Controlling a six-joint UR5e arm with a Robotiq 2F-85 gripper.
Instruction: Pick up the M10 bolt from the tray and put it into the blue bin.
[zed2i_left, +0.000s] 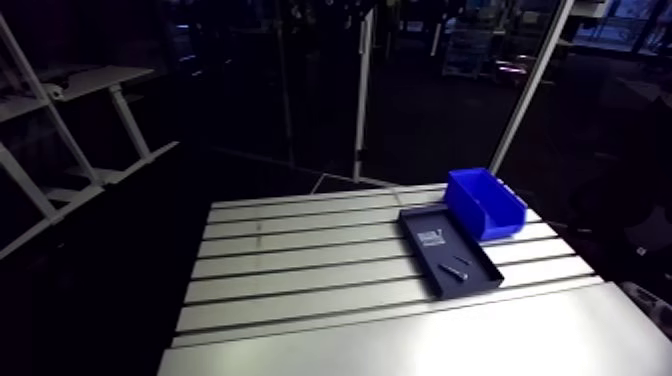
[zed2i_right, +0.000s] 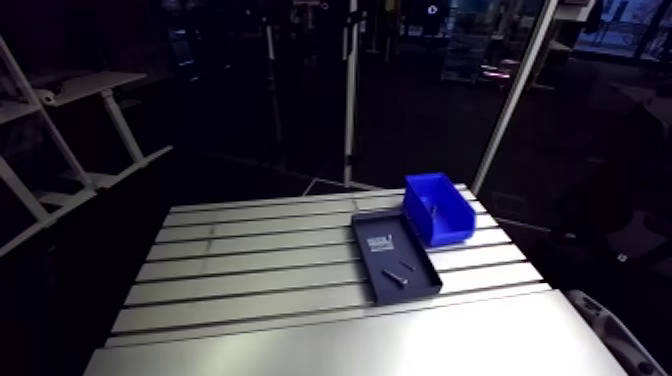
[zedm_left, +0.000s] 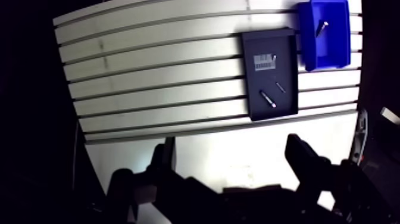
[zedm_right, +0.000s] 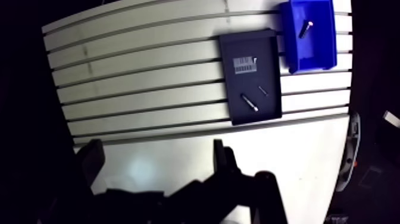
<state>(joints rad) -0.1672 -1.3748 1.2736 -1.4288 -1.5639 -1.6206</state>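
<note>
Tool, fingers apart and empty, shows only in wrist view.

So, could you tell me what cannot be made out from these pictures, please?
Longer bolt and shorter piece in the tray: too small in every view to read thread size.
Tray's label: print too small, wrist view.
Item in the blue bin: too small to identify.
Tool: absent from the arm view.

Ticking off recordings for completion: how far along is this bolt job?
Possibly done: a bolt lies in the blue bin, though I cannot confirm it is the M10. In hand: nothing; the gripper is open and empty, away from the tray. Left, if anything: a larger fastener and a smaller fastener in the tray.
</note>
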